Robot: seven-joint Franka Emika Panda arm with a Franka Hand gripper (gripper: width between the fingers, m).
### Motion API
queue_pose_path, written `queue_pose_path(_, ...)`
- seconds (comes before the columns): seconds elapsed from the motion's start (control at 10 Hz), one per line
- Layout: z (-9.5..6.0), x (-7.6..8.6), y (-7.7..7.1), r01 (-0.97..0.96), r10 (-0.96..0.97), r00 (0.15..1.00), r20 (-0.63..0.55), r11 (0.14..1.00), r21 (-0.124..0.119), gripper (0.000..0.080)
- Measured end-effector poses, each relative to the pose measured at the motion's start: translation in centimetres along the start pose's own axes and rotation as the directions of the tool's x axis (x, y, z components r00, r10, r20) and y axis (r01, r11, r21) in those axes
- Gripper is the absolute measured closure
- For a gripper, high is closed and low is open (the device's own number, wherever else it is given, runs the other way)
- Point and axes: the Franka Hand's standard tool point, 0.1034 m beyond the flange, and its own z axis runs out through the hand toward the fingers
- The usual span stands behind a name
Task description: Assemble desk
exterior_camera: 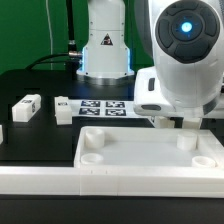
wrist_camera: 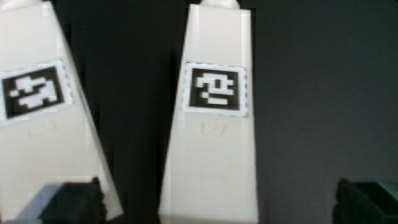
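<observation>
The desk top (exterior_camera: 140, 152) is a white tray with a raised rim and round corner sockets. It lies at the front of the black table. My gripper (exterior_camera: 176, 122) hangs just behind its far rim, on the exterior view's right, mostly hidden by the white hand. In the wrist view my gripper (wrist_camera: 222, 203) is open. Its dark fingertips (wrist_camera: 71, 203) stand on either side of a white tagged leg (wrist_camera: 214, 130) without touching it. A second tagged leg (wrist_camera: 39, 110) lies beside the first, outside the jaws. Two more white legs (exterior_camera: 27, 106) (exterior_camera: 62, 109) lie on the exterior view's left.
The marker board (exterior_camera: 102, 106) lies flat behind the desk top, in front of the arm's base (exterior_camera: 105, 50). A long low white rail (exterior_camera: 60, 180) runs along the table's front edge. Another small white piece (exterior_camera: 1, 133) lies at the far left edge.
</observation>
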Motion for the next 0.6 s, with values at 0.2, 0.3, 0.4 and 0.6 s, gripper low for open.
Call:
queue_pose_path(0.2, 1.0, -0.3, -0.1, 0.001, -0.001, 1.000, 0.014, 1.000, -0.012, 0.0151)
queue_pose_path(0.3, 1.4, -0.4, -0.1, 0.001, -0.001, 1.000, 0.020, 1.000, -0.016, 0.0151)
queue_pose_path(0.4, 1.8, -0.3, -0.1, 0.001, 0.000, 1.000, 0.018, 1.000, -0.018, 0.0151)
queue_pose_path(0.6, 2.4, -0.2, -0.1, 0.000, 0.001, 1.000, 0.010, 1.000, -0.022, 0.0151)
